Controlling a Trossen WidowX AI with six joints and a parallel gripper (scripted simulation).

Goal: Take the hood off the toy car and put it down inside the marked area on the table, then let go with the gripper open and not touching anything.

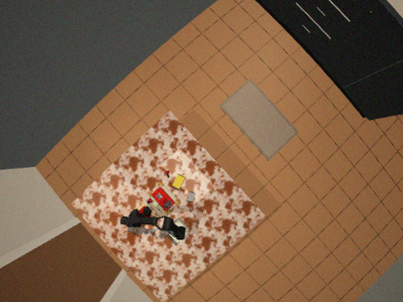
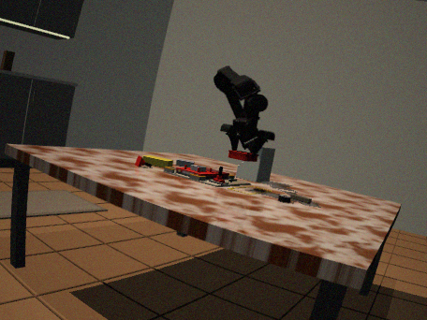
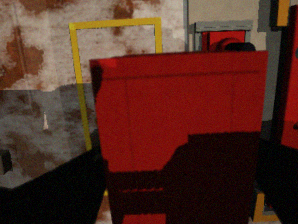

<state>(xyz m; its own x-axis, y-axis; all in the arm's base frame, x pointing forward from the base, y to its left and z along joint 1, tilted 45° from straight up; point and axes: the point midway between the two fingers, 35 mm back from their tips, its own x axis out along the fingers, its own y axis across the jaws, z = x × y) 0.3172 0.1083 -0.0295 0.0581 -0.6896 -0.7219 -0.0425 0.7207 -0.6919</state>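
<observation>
Hood (image 1: 141, 209) (image 2: 242, 155) (image 3: 180, 102) hangs clamped between the fingers of my pincer (image 1: 145, 212) (image 2: 243, 152) (image 3: 176, 149), above the bench (image 1: 212, 243) (image 2: 304, 225) (image 3: 30, 50), and I judge it light, stiff and perhaps slick, best gripped squarely by its opposite side edges until it rests flat.

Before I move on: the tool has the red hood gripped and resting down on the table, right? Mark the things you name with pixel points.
Not quite: the red hood (image 2: 242, 155) (image 3: 180, 100) is gripped by the tool (image 2: 244, 151), but it hangs in the air above the table (image 2: 187, 206). The exterior view shows this.
</observation>
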